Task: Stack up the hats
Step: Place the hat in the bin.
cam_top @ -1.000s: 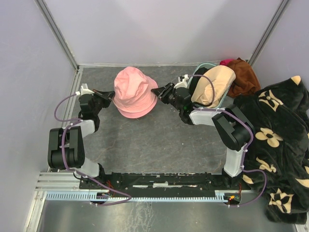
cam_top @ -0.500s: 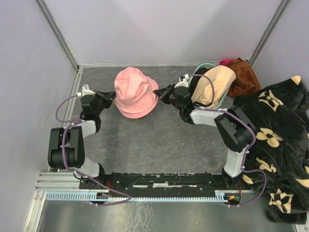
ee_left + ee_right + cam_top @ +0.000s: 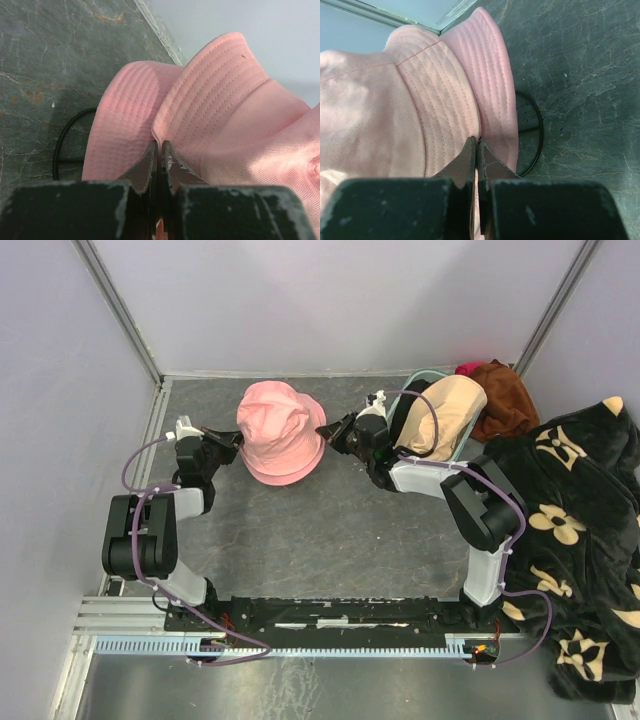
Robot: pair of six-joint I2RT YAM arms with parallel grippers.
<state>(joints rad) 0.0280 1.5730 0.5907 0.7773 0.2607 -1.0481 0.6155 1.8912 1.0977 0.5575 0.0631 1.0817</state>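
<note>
Near the table's point(image 3: 330, 530) far edge, the pink hat is between the left gripper point(image 3: 237, 439) and right gripper point(image 3: 322, 430), each pinched tight on a brim edge.

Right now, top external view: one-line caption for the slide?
Left gripper and right gripper pinch opposite brim edges of the pink bucket hat; beige hat sits in the teal basket.

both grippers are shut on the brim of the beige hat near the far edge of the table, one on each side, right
The colour is wrong: the hat is pink, not beige. The left gripper and right gripper are shut on the brim of the pink hat near the far edge of the table, one on each side, as both wrist views show.
</note>
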